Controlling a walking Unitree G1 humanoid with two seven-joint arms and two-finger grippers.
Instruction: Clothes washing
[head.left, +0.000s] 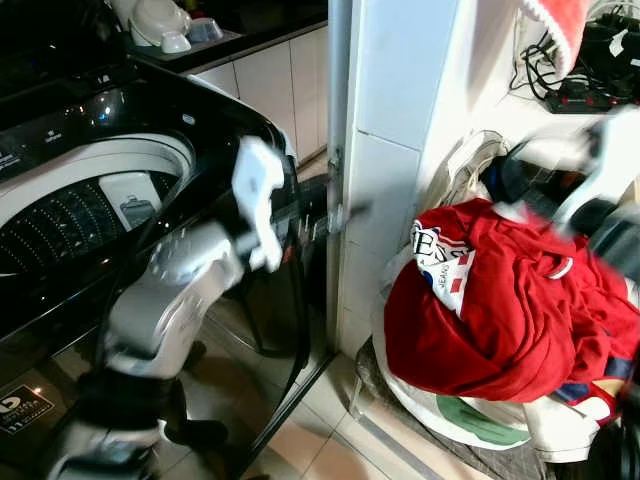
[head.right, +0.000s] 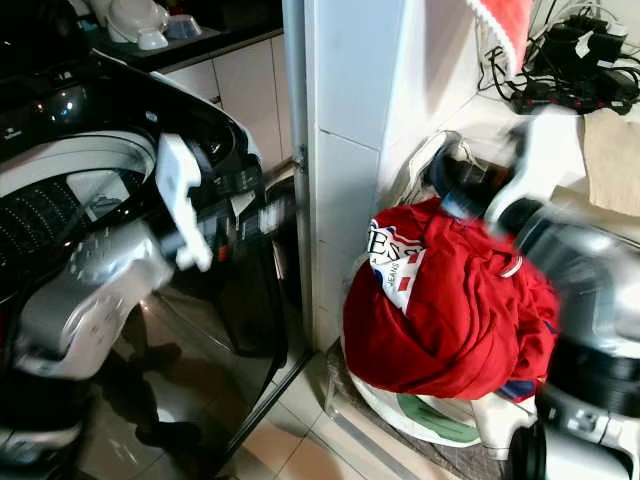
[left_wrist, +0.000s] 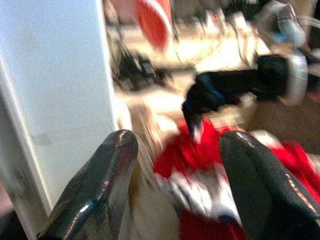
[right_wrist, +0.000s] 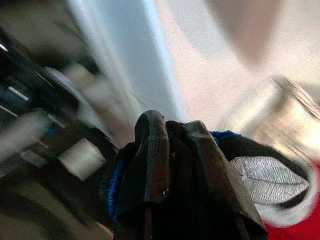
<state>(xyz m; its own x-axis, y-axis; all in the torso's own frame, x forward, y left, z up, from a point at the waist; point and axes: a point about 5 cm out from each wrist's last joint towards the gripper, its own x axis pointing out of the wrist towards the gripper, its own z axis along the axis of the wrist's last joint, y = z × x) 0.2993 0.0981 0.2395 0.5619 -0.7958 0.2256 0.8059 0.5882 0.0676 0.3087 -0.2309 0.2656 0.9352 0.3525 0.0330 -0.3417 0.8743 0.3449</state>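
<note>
White tiled pillar (head.left: 400, 150), beige floor tiles (head.left: 300, 440) — cabinets (head.left: 270, 80)

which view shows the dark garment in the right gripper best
The right wrist view: the dark blue-trimmed garment sits pinched between the right gripper's fingers. The eye views blur it above the red clothes pile; the left wrist view shows it dangling.

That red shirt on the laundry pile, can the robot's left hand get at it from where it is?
Probably yes. The left hand is open and pointed at the red shirt, with nothing between them. The white pillar stands just beside its path, not across it.
</note>
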